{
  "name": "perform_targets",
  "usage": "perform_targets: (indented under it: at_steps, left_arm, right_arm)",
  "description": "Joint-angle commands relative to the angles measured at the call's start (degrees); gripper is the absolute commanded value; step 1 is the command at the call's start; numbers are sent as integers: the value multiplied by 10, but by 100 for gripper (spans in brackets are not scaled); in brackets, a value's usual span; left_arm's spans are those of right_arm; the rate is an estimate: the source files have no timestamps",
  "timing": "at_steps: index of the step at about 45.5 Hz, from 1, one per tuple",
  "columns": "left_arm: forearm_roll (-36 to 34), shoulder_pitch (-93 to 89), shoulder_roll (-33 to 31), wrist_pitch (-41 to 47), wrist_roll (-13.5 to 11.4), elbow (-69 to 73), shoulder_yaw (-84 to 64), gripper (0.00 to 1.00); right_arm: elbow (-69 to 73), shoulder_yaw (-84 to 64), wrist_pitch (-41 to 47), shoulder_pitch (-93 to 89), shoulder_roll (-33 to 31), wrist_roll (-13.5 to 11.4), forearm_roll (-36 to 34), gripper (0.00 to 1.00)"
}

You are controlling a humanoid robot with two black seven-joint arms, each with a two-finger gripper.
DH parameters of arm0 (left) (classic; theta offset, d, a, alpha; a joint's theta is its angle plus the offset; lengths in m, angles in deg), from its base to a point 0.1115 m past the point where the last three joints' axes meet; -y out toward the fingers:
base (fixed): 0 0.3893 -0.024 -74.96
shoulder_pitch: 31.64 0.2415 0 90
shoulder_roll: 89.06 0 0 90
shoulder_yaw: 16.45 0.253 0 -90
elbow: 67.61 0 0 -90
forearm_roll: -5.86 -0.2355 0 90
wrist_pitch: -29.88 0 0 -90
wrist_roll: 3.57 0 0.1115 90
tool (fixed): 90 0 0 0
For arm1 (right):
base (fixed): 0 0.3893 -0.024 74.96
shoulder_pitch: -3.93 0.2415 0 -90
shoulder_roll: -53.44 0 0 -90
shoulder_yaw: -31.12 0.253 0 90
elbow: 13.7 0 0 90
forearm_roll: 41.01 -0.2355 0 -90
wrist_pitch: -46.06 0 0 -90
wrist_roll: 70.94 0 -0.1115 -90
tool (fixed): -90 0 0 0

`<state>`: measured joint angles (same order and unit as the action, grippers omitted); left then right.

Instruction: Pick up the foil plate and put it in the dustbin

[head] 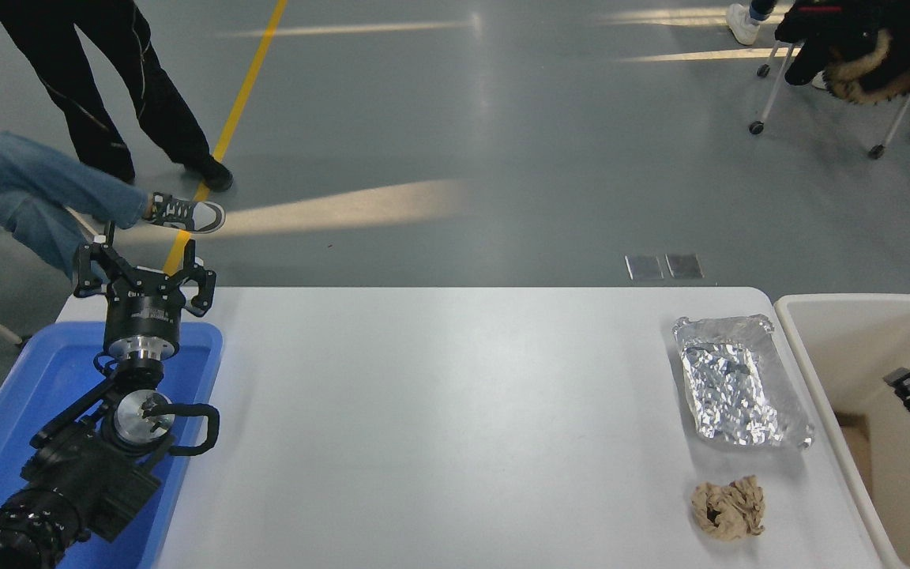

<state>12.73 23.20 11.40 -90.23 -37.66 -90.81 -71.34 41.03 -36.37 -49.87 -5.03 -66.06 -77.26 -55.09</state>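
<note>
The foil plate [739,383] is a shiny silver rectangular tray with a crinkled bottom. It lies on the white table [455,427] near its right edge. The dustbin [858,312] is a large cream bin right of the table, partly cut off by the picture's edge. My right gripper [909,387] shows only in part at the right edge, above the bin's inside and right of the plate, apart from it. I cannot tell its fingers' state. My left gripper [143,273] is open and parked at the lower left above a blue tray [44,371].
A crumpled tan paper wad [727,508] lies on the table in front of the foil plate. A person's legs [107,87] stand and another's jeans leg [36,194] stretches out beyond the table's far left. A chair [858,47] with a dark coat stands at the far right.
</note>
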Motion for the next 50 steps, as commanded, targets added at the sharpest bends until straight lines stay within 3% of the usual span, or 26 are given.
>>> perform_targets:
  at_steps: [1, 5, 12, 29, 42, 50]
  left_arm:
    - [1, 0, 0, 0, 0, 0, 0, 99]
    - [1, 1, 0, 0, 0, 0, 0, 99]
    - [2, 2, 0, 1, -1, 0, -1, 99]
    - [2, 2, -1, 2, -2, 0, -2, 99]
    - [2, 2, -1, 3, -2, 0, -3, 99]
    - [2, 2, -1, 3, -2, 0, -3, 99]
  right_arm:
    - [278, -127, 20, 305, 59, 6, 19, 100]
    - [366, -123, 60, 403, 79, 10, 24, 100]
    - [443, -104, 210, 583, 112, 46, 53, 100]
    - [453, -21, 508, 796, 120, 50, 45, 100]
    - [453, 32, 509, 847, 123, 55, 45, 100]
    - [453, 15, 509, 784, 156, 51, 58, 100]
